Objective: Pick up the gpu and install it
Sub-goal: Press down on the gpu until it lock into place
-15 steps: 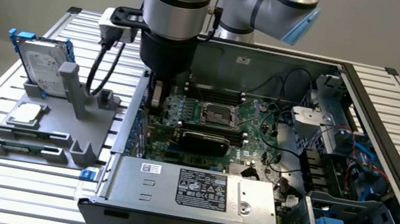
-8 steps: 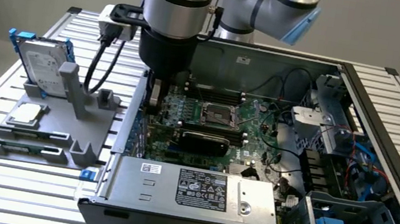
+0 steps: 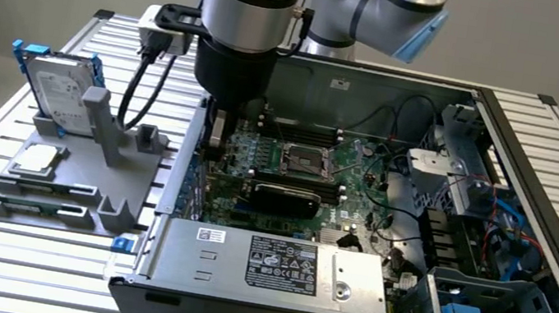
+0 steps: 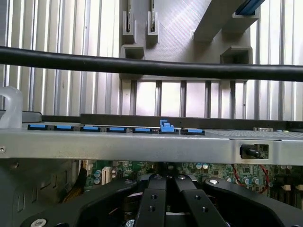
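Closed gripper (image 3: 219,135) with nothing seen between its tips, low inside the computer case (image 3: 379,84) beside its wall, gpu (image 3: 285,200) upright near the case's middle: risk of scraping that wall, or of an unevenly seated card.

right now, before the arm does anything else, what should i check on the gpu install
1. Fingers shut: ok, the gripper is closed, low inside the case.
2. Nothing caught between the fingers: ok, none seen.
3. gpu in the case: ok, it lies across the motherboard, below the processor socket.
4. gpu apart from the gripper: ok in the exterior view.
5. gpu fully seated in its slot: cannot tell.
6. Hard drive upright in its holder outside the case: ok.
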